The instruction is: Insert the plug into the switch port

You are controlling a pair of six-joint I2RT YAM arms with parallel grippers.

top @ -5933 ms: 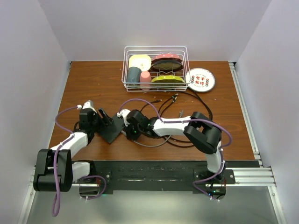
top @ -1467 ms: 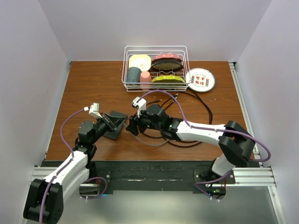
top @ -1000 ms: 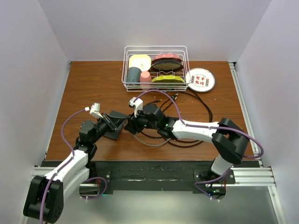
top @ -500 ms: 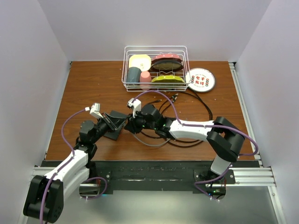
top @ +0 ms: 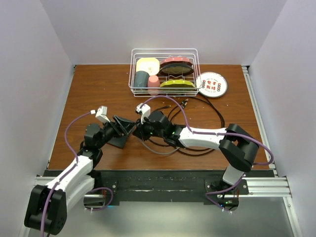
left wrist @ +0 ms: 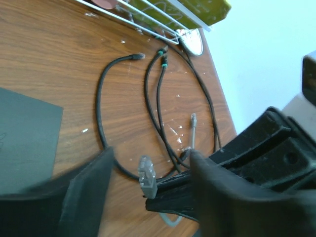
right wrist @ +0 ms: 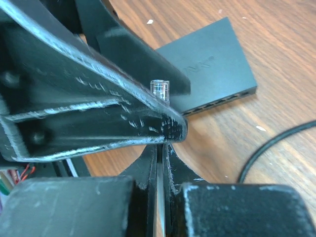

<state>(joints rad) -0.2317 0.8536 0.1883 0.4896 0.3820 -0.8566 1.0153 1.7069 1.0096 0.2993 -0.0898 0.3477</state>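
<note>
Fingers [right wrist: 146, 170], R gripper [right wrist: 159, 153]: tight on plug [right wrist: 160, 90]

a reddish-brown wooden table [top: 98, 84] with a plain grain fills the middle, scattered with small pale flecks in the left wrist view. pale, bare walls close it in on three sides: the back wall [top: 163, 24], the left wall [top: 29, 89] and the right wall [top: 291, 74]. an aluminium rail [top: 256, 113] runs along the table's right edge, and another crosses its near edge. the light is soft and even, without hard shadows.
</note>
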